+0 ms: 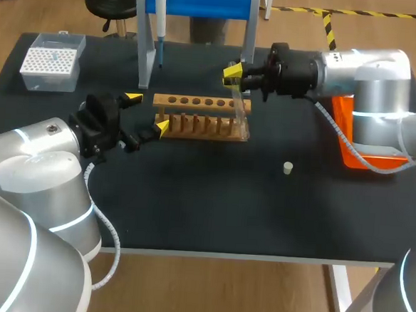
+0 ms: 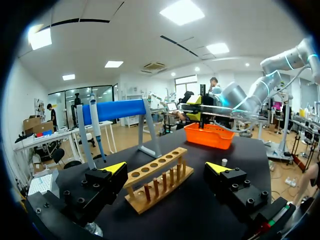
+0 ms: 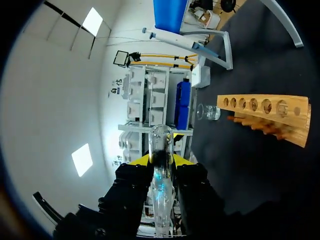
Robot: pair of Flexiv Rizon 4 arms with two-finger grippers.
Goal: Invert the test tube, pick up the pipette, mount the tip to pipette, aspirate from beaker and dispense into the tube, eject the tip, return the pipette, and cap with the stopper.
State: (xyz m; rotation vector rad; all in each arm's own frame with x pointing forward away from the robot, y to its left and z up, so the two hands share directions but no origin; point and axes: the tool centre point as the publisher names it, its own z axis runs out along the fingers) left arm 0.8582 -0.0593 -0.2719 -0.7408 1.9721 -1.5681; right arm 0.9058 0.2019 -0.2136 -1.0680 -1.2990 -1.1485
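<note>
The right end effector [image 1: 236, 82] clamps the test tube [image 3: 161, 142] at mid-frame. The left end effector [image 1: 147, 113], spread apart, sits beside the rack [image 1: 201, 103].

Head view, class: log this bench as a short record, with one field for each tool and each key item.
left tool: open, empty, wooden test tube rack ahead of it
right tool: shut on a clear glass test tube
slim white pipette: hanging on the blue-barred stand
small white stopper: lying alone on the black table
</note>
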